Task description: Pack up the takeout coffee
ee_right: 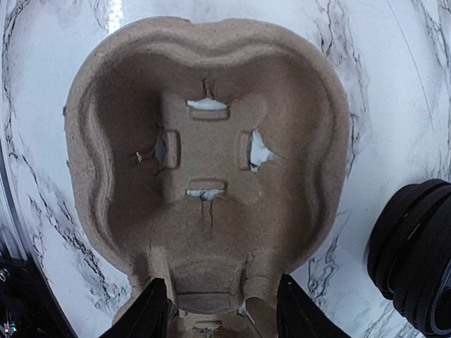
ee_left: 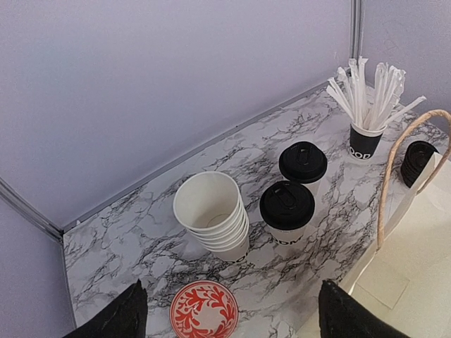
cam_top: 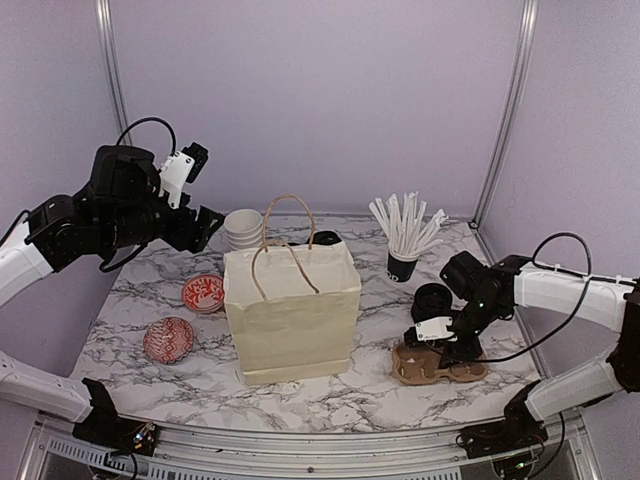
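Near edge, right side: pulp cup carrier [cam_top: 438,364] lies flat on the marble table [cam_top: 380,410]. The right gripper [ee_right: 224,310] is down at its middle, one finger [ee_right: 151,311] on each side of the carrier's narrow part. The fingers are about half spread. Cannot tell whether they squeeze the pulp or only flank it.

Just beyond the carrier: stack of black lids [cam_top: 432,300], apart from it.

Near left: two red-patterned dishes, one domed [cam_top: 168,340], one shallow [cam_top: 203,293], side by side and not touching.

Centre: paper bag [cam_top: 290,312] stands upright with its mouth open and handles up.

Behind the bag: two takeout coffee cups [ee_left: 287,210], black lids on, stand upright on the table, close together, outside the bag. From the top view only one lid [cam_top: 325,238] shows over the bag's rim.

Left of them: lidless stacked white cups [ee_left: 211,215], upright, just beside the nearer coffee.

Far right: black cup of white stirrers [cam_top: 404,262].

Far left, raised well above the table: left gripper [ee_left: 231,299], fingers spread wide, nothing between them. The shallow red dish and bare marble show through the gap.
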Available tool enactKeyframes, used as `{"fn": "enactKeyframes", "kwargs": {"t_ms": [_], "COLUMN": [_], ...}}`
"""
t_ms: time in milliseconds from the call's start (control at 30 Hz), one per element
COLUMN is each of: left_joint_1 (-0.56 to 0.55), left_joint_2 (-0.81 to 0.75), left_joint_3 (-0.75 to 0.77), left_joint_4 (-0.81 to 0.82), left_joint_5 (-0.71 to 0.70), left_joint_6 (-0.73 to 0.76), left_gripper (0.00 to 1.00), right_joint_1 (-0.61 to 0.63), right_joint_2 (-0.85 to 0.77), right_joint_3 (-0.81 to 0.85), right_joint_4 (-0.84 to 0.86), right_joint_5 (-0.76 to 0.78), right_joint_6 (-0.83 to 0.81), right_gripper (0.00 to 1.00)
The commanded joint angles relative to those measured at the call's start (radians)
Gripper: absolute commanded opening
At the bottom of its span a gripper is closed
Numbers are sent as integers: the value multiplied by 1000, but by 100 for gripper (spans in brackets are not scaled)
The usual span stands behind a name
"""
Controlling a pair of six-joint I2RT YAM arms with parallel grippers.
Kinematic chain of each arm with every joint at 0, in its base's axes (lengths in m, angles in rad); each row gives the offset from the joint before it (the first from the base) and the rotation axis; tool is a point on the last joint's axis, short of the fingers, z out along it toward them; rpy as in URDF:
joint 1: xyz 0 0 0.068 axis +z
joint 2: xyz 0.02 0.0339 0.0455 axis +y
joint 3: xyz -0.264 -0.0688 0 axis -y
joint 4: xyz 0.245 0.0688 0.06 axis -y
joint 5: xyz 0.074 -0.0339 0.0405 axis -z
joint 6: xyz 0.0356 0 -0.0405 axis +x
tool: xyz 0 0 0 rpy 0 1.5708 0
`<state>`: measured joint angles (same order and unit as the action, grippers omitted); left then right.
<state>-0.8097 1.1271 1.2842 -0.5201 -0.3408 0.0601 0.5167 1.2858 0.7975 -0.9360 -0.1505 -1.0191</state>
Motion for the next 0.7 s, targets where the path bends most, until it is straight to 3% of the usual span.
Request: {"fn": "enactKeyframes", "kwargs": {"t_ms": [0,667], "left_joint_1": [7,7], "left_joint_2": [8,21], "left_joint_3": [-15,-32], "left_joint_4": [20,20], "left_joint_5": [-8,-11], "left_joint_6": [0,9], "left_gripper": [85,85], "right_joint_1": [-7,1], "right_joint_2": [-4,41], "right_joint_3": [-2,7], "right_joint_4": [0,23], "right_joint_5": [-3,-28], "right_joint_6": [8,71], "right_gripper": [50,42]}}
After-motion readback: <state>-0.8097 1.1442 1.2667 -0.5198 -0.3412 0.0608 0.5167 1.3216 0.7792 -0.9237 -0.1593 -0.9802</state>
